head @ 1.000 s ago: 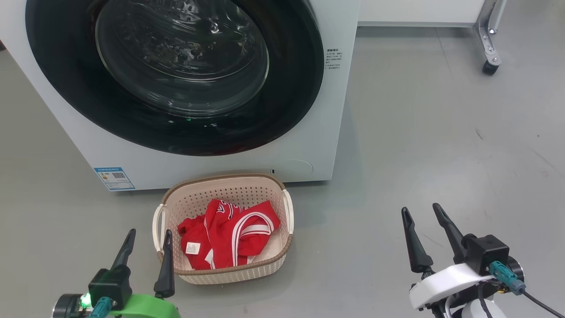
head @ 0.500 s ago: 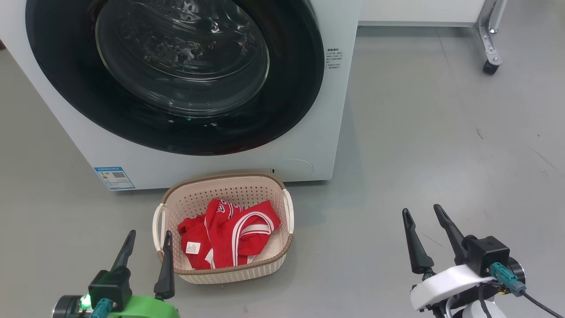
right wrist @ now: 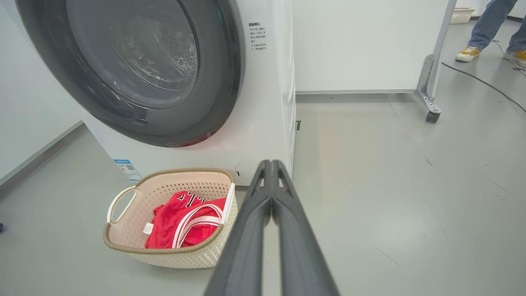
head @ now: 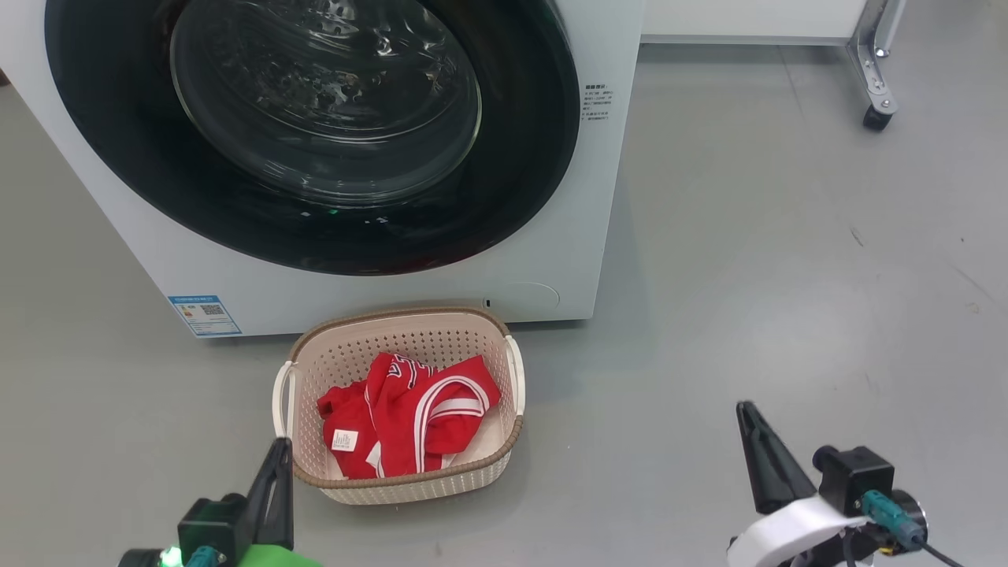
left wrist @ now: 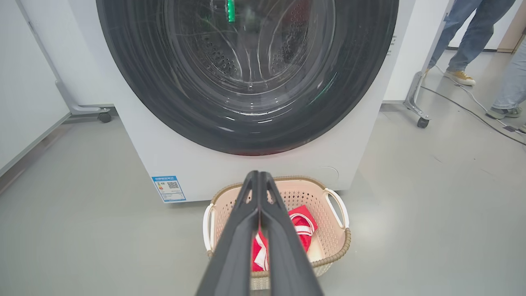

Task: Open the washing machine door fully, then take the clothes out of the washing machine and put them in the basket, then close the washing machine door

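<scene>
The left pincer (head: 279, 461) and right pincer (head: 752, 429) are both clenched, holding nothing. The basket (head: 516, 437) sits just past the left one, nearer it than the right, with the red clothes (head: 409, 417) inside. Behind it, the washing machine door (head: 118, 157) looks shut.

grey floor (head: 787, 276) — the white washing machine (head: 587, 236) stands on it, the basket (head: 409, 490) just before it — a black caster (head: 874, 118) well apart.
</scene>
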Robot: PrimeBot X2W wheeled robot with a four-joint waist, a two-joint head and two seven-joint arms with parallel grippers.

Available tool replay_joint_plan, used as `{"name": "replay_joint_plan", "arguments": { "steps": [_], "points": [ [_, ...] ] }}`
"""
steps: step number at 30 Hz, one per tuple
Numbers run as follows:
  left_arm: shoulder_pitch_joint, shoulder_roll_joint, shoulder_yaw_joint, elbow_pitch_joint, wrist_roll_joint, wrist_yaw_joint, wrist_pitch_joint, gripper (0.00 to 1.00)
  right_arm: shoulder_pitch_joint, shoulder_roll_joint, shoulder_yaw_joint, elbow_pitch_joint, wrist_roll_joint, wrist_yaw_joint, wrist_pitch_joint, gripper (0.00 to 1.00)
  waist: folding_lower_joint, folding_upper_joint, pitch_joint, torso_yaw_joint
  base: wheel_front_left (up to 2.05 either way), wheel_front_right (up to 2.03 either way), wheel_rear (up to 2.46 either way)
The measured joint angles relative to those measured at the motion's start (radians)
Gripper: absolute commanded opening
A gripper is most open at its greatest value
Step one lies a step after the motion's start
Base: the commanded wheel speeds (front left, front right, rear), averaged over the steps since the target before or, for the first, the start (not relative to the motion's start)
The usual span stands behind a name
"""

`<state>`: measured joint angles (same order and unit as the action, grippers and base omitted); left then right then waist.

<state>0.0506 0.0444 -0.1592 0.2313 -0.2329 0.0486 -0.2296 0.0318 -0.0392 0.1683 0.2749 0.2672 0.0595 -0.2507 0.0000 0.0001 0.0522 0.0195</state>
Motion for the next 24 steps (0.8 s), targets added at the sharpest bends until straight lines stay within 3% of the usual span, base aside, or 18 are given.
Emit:
{"name": "replay_joint_plan", "arguments": {
  "steps": [10, 24],
  "points": [
    [0.013, -0.003, 0.008, 0.03, -0.067, -0.009, 0.019, 0.0, 0.024, 0.007, 0.0, 0.019, 0.065, 0.001, 0.005, 0.0, 0.0, 0.0, -0.004, -0.002, 0.0, 0.0, 0.0],
    [0.009, -0.004, 0.044, 0.037, -0.298, -0.036, 0.075, 0.0, 0.023, 0.007, -0.038, 0.002, 0.297, 0.005, 0.052, 0.0, 0.0, 0.0, -0.011, -0.004, 0.0, 0.0, 0.0]
  ]
}}
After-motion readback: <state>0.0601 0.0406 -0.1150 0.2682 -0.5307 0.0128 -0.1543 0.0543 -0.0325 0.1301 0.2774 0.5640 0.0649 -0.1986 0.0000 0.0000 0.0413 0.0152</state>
